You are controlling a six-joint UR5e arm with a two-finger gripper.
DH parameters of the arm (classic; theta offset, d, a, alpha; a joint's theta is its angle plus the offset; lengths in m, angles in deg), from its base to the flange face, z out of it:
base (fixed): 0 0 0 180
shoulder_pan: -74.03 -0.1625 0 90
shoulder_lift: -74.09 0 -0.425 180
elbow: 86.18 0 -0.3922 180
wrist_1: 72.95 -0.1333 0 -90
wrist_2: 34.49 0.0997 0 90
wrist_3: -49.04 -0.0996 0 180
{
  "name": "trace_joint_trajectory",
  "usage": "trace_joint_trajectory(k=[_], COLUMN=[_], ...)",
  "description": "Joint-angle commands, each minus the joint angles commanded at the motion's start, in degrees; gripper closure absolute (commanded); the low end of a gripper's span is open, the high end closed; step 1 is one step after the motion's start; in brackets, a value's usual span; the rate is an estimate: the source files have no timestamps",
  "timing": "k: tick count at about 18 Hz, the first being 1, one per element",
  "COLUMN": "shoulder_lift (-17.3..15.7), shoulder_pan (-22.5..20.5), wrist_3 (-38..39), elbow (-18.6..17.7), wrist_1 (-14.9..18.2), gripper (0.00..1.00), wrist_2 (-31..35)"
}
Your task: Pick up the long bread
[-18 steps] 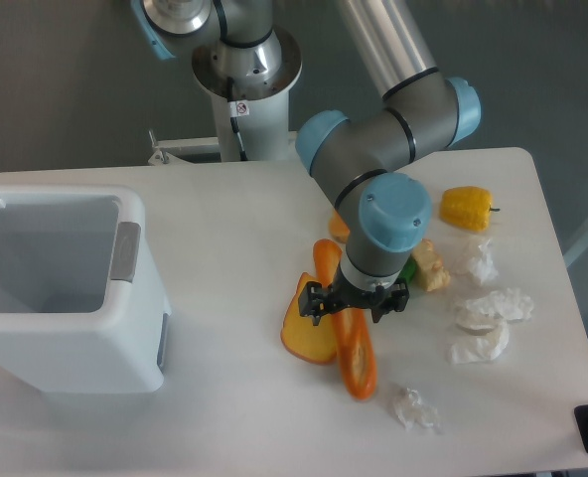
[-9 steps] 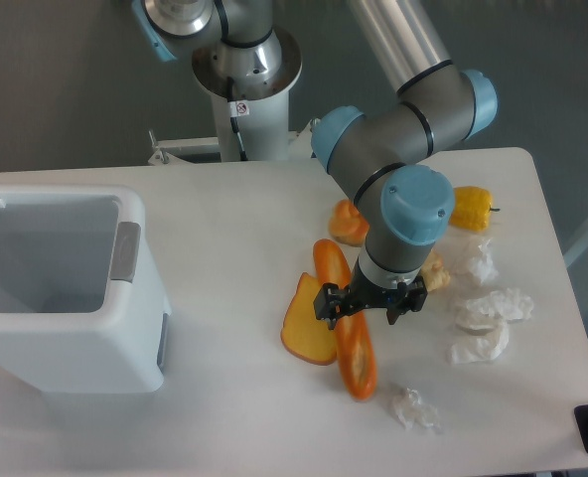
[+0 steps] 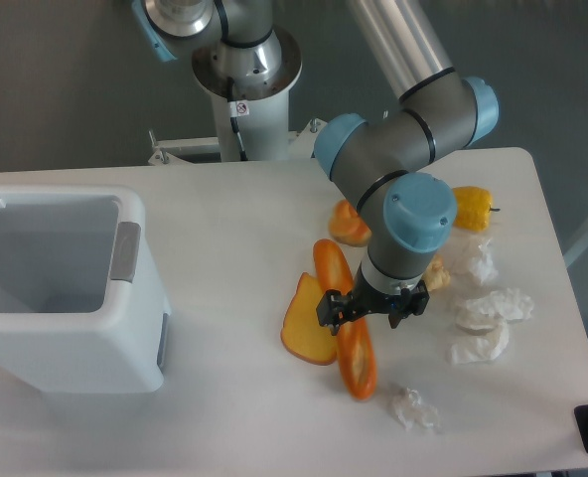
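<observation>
- While the arm shifted a little to the right and lower across the last second, the gripper (image 3: 370,308) came to sit over the middle of the long bread (image 3: 346,320) — earlier its fingers had been slightly further left, nearer the toast-shaped slice (image 3: 307,324).
- The long bread itself had not moved between the frames: it lay flat on the white table (image 3: 224,238), running from upper left to lower right, its left flank touching or overlapping the toast-shaped slice.
- Seen from the fixed camera, the black fingers stood either side of the loaf's width; the fingers were spread, not closing or already pinching.
- As the wrist moved aside, the small croissant (image 3: 351,225) behind it came into view — it had been mostly covered a second before — and the yellow pepper (image 3: 471,207) sat partly behind the arm's elbow.
- Crumpled white paper pieces (image 3: 489,310) lay to the right, well apart from the loaf, and the white bin (image 3: 125,328) stood at the left.
- My reading was that the alignment had been refined and the grasp was yet to be made; no lift had yet happened, since the bread rested on the table.
</observation>
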Motion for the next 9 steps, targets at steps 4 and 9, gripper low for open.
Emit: trace_joint_trajectory(k=[4, 9], shoulder_lift=[0.18, 2.63], shoulder_pan=[0.17, -0.17], wrist_3=[0.27, 0.8], elbow=[-0.17, -0.18], wrist_1=[0.08, -0.18], gripper=[0.0, 0.0], wrist_2=[0.26, 0.26])
